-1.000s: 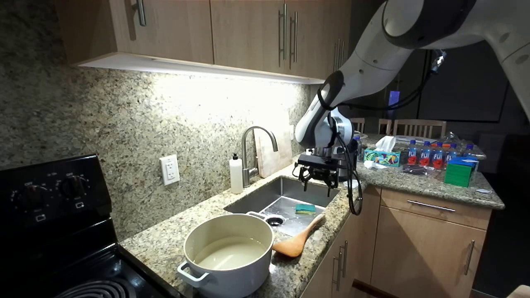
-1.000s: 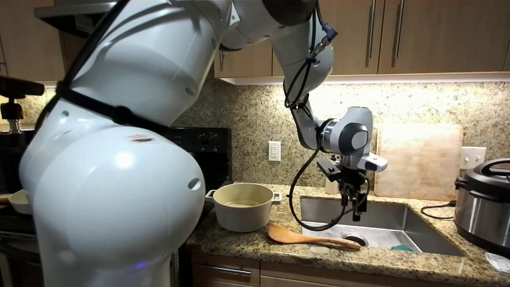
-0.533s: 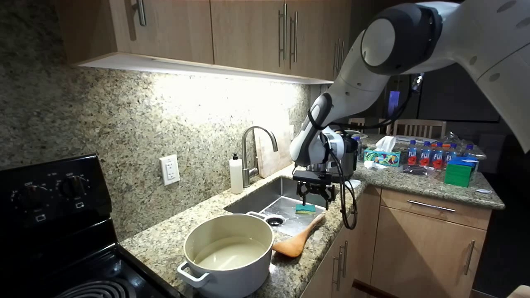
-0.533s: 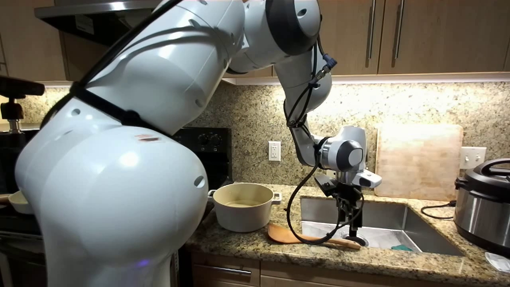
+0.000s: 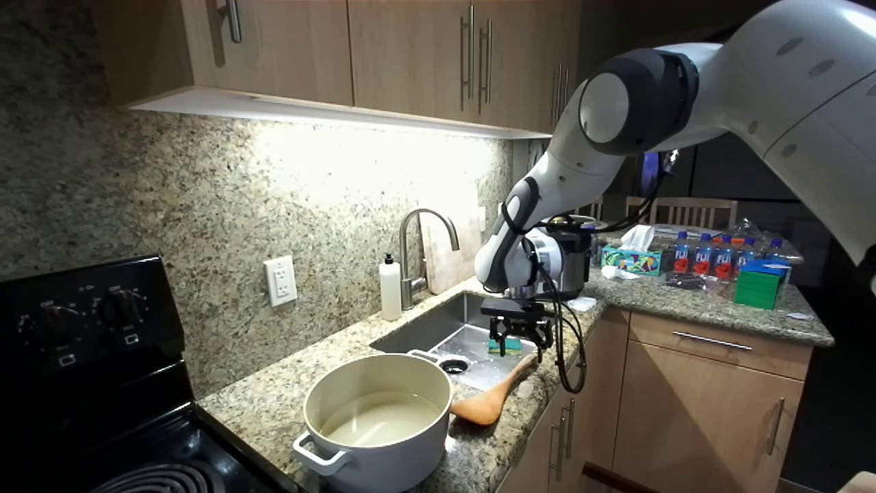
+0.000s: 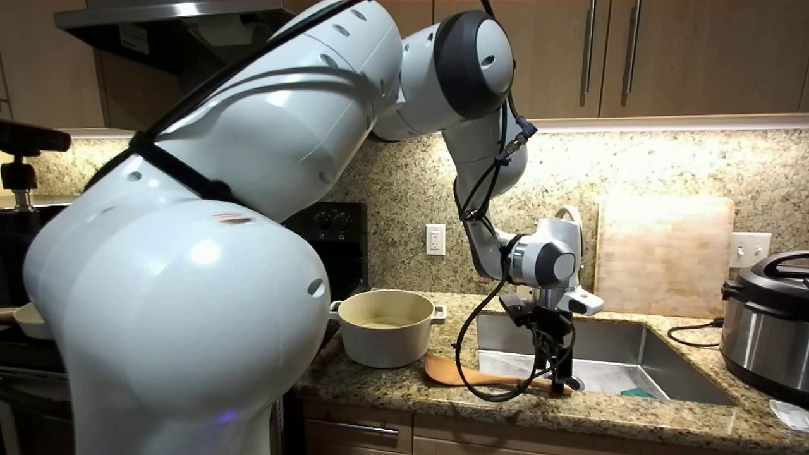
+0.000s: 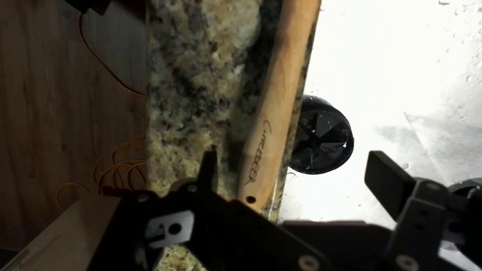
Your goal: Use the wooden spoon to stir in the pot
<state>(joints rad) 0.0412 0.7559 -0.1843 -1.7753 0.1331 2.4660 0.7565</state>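
I'm holding my gripper (image 5: 521, 355) wide: one finger over countertop (image 7: 188, 94), the other over open sink (image 6: 607, 341). Wooden spoon (image 7: 276, 113) is showing handle-end between, lying along sink's edge; pot (image 6: 385, 346) is standing well apart.

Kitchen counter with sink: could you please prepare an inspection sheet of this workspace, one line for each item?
Surface: speckled stone counter; the sink set into it looks wet in the wrist view.
Job's things: spoon lies on the counter beside the pot; pot holds clear liquid.
Clutter: sponge in the sink, bottle by the faucet, cooker on the counter.
Tool: open at the spoon's end, fingers on either side of it in the wrist view; grip: nothing seen.
Cables: black cable loops from the arm, crossing in front of the spoon in an exterior view; orange cord on the floor.
Surroundings: stove next to the counter, upper cabinets.
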